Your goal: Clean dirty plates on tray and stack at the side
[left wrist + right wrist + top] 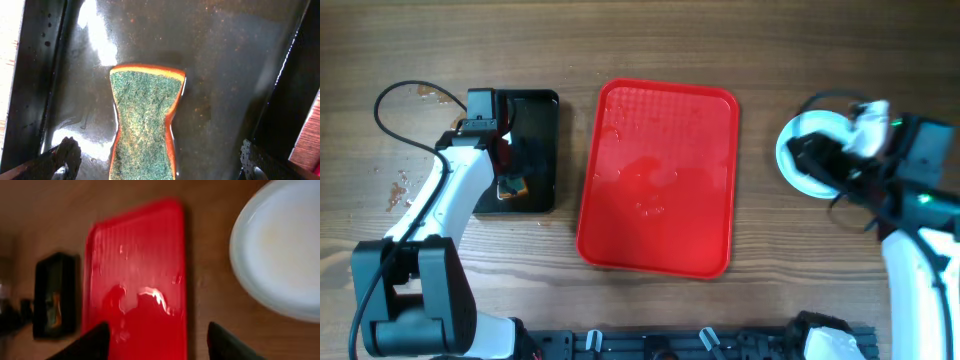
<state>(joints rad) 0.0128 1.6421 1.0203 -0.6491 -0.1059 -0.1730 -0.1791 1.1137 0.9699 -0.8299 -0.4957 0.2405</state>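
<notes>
The red tray lies in the middle of the table with no plates on it; its surface is wet and shiny, as the right wrist view also shows. A pale-blue plate lies on the wood right of the tray, also in the right wrist view; I cannot tell how many are stacked. My right gripper hovers over the plate, open and empty. My left gripper is open over the black tray, its fingers either side of the sponge without touching it.
The green-topped orange sponge lies flat in the wet black tray left of the red tray. Crumbs and stains mark the wood at the far left. A cable loops by the left arm.
</notes>
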